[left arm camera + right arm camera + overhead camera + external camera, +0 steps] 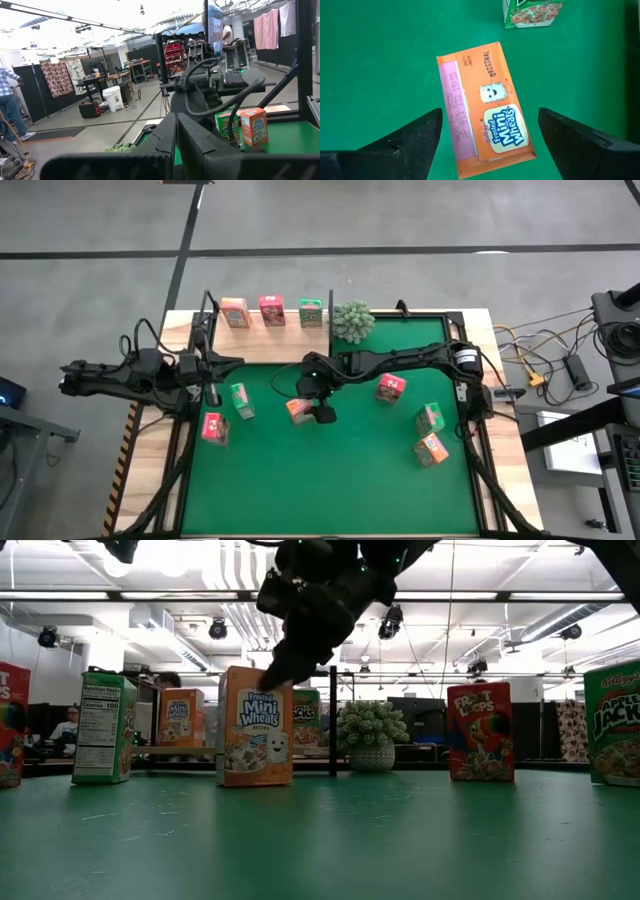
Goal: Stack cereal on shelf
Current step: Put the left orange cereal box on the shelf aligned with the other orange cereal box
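The right pincer [490, 137] hangs wide open directly above the orange cereal box [487, 112], fingers apart on either side. The low view alone shows that box [256, 726] standing upright beneath the pincer.

Both arms are dark, near-black machines built from slim tubular links joined by thicker cylindrical joints. The right arm [400, 361] carries a round motor housing with a pale end cap near its base, and black cables loop loosely along its links. The left arm [140, 372] shows the same matte black casing – bundled black wires arch over its wrist and trail beside the joints. The right gripper [487, 137] ends in two broad, wedge-shaped black fingers [410, 142] with flat, smooth inner faces and faintly worn edges. The left gripper [177, 142] has blocky, angular black fingers – a thick cable curls up behind them
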Controlling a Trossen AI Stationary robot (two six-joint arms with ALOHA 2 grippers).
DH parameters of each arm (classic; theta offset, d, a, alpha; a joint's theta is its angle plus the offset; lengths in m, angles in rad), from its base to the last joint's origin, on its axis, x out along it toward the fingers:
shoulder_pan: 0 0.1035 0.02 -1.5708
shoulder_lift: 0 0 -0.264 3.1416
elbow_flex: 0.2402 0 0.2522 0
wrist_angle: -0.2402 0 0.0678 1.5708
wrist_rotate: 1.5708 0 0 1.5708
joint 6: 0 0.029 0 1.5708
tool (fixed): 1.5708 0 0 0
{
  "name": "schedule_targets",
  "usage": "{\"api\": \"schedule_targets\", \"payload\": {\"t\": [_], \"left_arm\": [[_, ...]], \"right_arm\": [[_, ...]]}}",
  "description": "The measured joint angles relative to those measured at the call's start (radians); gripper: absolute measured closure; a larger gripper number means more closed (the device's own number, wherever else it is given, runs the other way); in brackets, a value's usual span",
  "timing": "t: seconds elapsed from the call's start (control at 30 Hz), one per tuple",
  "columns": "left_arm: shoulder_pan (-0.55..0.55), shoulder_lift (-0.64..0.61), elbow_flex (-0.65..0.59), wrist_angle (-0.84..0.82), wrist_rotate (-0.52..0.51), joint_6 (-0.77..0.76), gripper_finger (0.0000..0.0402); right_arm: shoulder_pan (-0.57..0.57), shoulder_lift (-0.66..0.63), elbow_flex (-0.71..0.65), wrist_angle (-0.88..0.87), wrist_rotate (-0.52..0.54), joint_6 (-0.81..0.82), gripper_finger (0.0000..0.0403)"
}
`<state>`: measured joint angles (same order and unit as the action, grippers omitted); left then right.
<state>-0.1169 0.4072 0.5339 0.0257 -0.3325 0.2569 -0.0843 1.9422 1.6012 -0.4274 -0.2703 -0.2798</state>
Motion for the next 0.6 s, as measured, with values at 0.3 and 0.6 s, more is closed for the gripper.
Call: {"api": "schedule_targets", "payload": {"t": [0.3, 0.6], "left_arm": [[0.000, 0.000, 0.000, -0.001, 0.000, 0.000, 0.0401], [0.000, 0.000, -0.001, -0.003, 0.000, 0.000, 0.0401]], "right_arm": [[0.008, 0.000, 0.000, -0.001, -0.002, 0.008, 0.0140], [0.010, 0.000, 0.000, -0.001, -0.001, 0.019, 0.0195]]}}
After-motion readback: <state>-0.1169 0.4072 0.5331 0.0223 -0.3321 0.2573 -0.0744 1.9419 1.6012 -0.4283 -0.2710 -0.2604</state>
